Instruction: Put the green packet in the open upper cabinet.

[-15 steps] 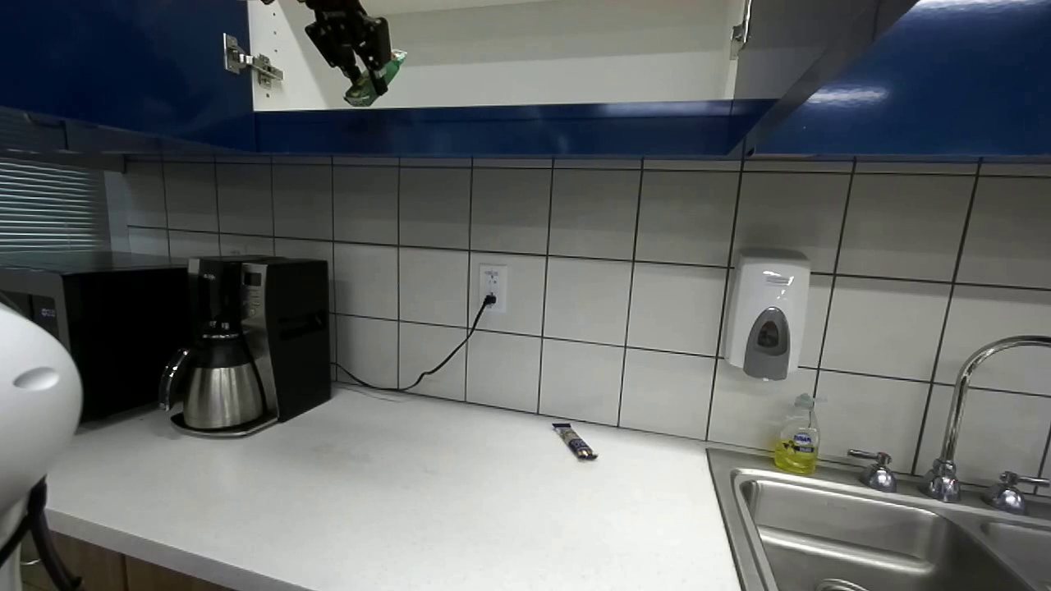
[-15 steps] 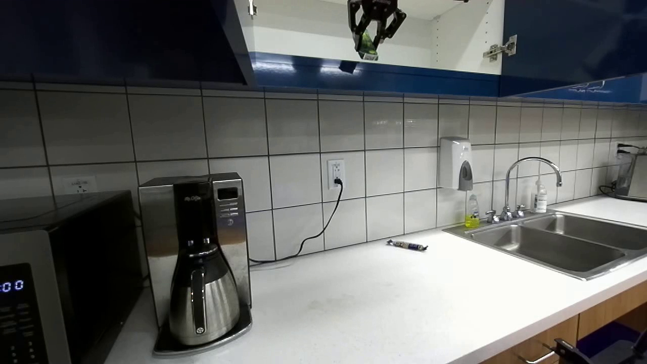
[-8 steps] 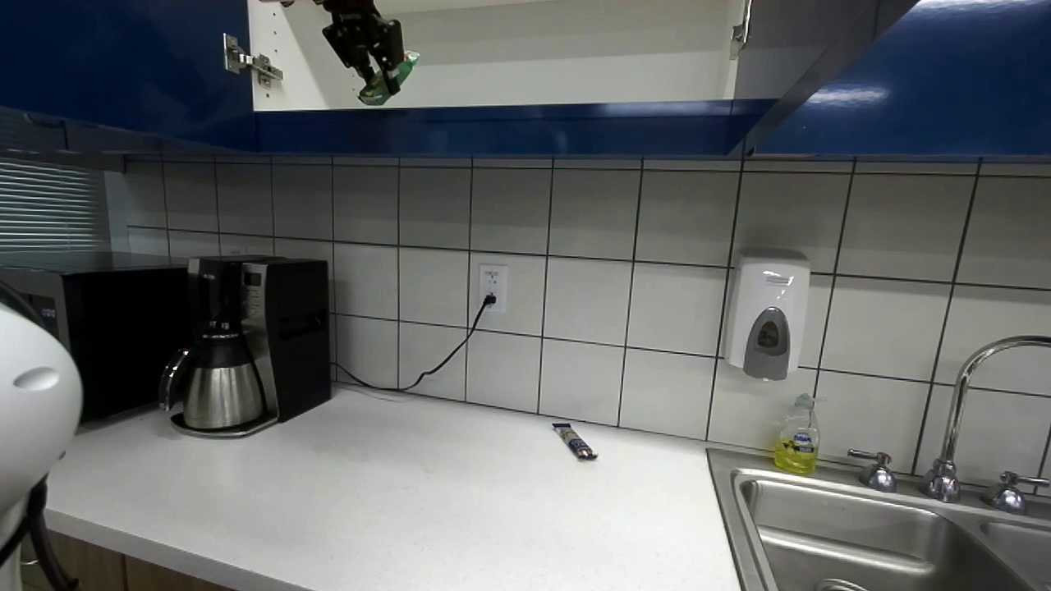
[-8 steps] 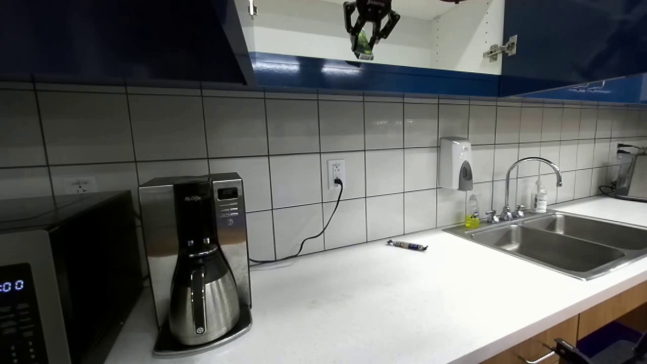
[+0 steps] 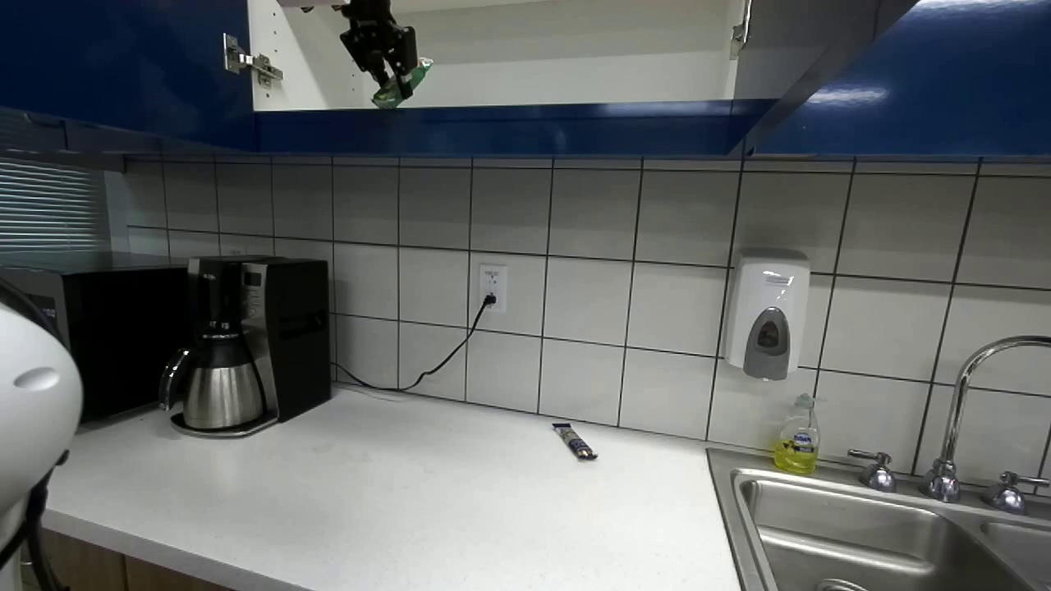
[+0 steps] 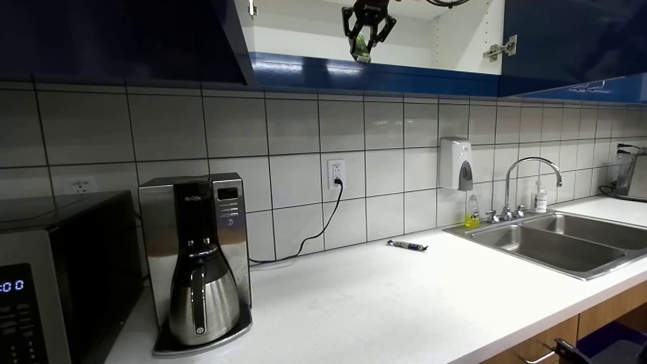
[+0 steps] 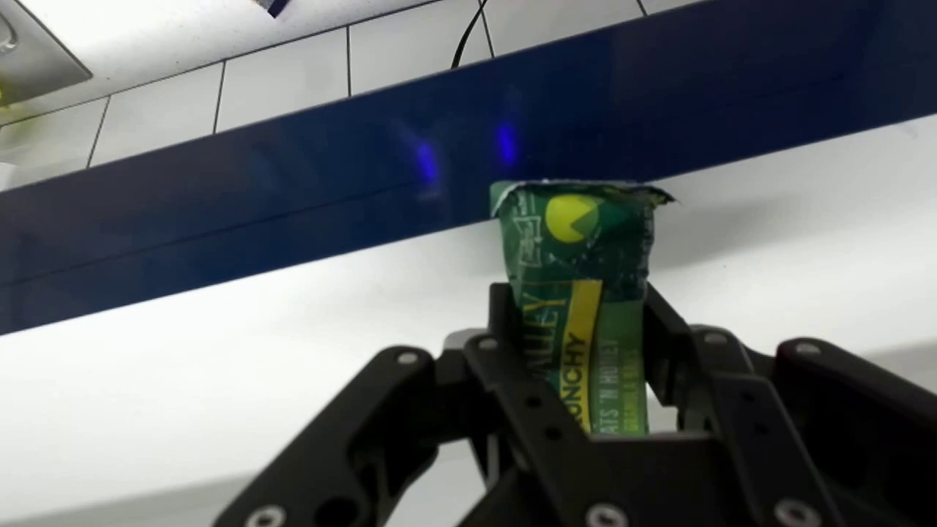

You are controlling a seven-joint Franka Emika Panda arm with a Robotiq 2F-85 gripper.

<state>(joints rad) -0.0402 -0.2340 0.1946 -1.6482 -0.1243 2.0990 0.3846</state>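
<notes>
"While the gripper is holding the green packet, how are you judging its fingers?"

"They are standing partly apart, just by the packet's width, and they are pressing on its two long sides. The packet is leaning, tilted, at the mouth of the open upper cabinet, its free end showing close to the blue front edge. Whether this end is touching, I am not able to tell."

"So which step are we doing, in your opinion?"

"I am supposing the placing; the release is not yet happening."

"And how are we doing it well?"

"By raising the free end clear of the edge first, I am thinking, then going deeper over the white floor, lowering until the packet is lying flat, and only then spreading the fingers slowly. If we are releasing here, the packet is perhaps sliding down the front. It is looking soft, so I am advising no harder squeeze."
</notes>
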